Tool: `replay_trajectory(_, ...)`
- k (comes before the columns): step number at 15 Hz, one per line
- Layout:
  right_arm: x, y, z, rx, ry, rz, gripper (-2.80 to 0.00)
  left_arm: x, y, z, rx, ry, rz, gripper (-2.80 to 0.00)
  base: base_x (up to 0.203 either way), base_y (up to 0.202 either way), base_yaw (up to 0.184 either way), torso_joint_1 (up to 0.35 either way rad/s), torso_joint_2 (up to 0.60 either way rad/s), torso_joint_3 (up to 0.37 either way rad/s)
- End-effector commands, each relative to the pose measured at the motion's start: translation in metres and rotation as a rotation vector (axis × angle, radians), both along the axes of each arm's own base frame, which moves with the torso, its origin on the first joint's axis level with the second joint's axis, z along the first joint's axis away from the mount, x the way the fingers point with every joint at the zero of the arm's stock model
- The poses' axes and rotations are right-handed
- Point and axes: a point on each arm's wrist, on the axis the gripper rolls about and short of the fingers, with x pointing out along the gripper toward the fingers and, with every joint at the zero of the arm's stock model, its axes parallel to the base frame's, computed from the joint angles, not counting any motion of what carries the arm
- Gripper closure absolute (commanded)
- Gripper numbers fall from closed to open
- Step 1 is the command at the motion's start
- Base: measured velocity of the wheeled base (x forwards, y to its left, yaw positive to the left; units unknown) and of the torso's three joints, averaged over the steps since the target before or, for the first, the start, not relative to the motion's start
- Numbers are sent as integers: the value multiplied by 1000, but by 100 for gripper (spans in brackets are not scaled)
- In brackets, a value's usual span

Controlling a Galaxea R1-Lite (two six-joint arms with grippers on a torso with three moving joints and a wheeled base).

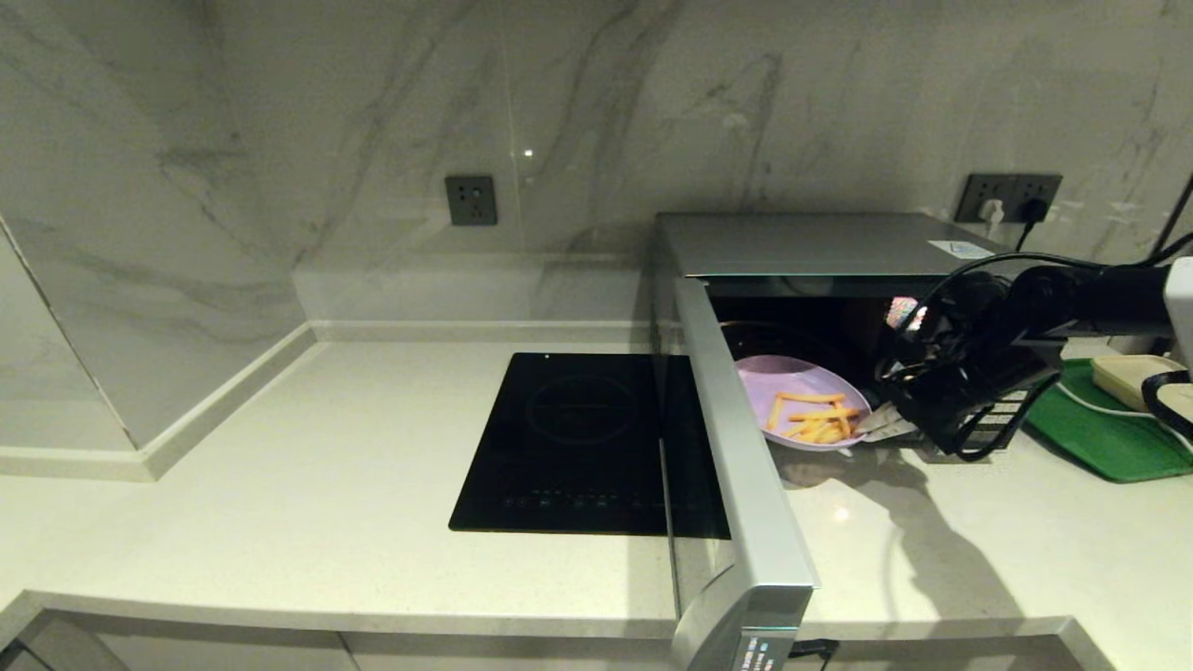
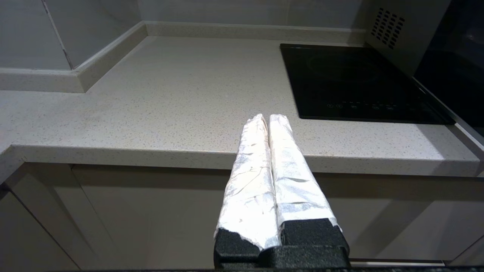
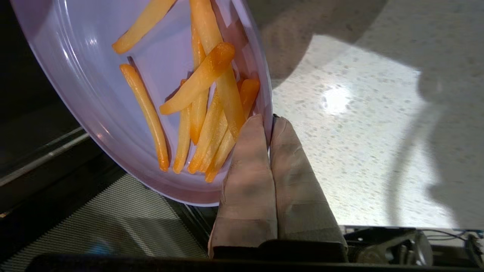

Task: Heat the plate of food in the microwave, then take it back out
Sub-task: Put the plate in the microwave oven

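1. Countertop [image 1: 280,485], pale speckled stone beneath a veined marble wall, carries everything in the head view, including a flat black induction cooktop [image 1: 578,438] set flush just left of the oven.
2. The microwave [image 1: 820,244], a boxy silver-grey unit, stands at the back right with its door [image 1: 746,485] swung wide toward the camera; the cavity is dark.
3. The right arm reaches in from the right edge, and the right gripper [image 1: 884,424] sits at the oven's mouth.
4. A green rectangular tray [image 1: 1090,438] lies on the counter to the right of the microwave, behind the arm, with a beige tray [image 1: 1132,377] resting on it.
5. The plate of food [image 1: 802,403], round, shallow and pale lavender, is tilted at the cavity's opening, partly out over the counter, its near rim lower.
6. The right wrist view shows the grip: the two tape-wrapped fingers [image 3: 245,177] are pressed together on the plate's rim, one finger above the lip and one beneath.
7. That view also shows the fries [image 3: 204,113], glossy orange-yellow sticks slid into a crossed pile against the low edge beside the fingers, and a mesh-patterned surface under the plate.
8. Only the left wrist view shows the left gripper [image 2: 269,118], its foil-wrapped fingers closed on nothing, parked in front of the counter's edge.
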Motion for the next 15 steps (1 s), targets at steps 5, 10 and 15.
replay_trajectory(5, 20, 29, -14, -16, -32, 6, 0, 0, 0, 0, -1, -1, 0, 0, 0, 0, 0, 0, 0, 0)
replay_trajectory(10, 29, 30, -14, -4, -87, -60, 0, 0, 0, 0, -1, -1, 0, 0, 0, 0, 0, 0, 0, 0)
replay_trajectory(15, 29, 28, -16, -17, -80, -90, 0, 0, 0, 0, -1, -1, 0, 0, 0, 0, 0, 0, 0, 0)
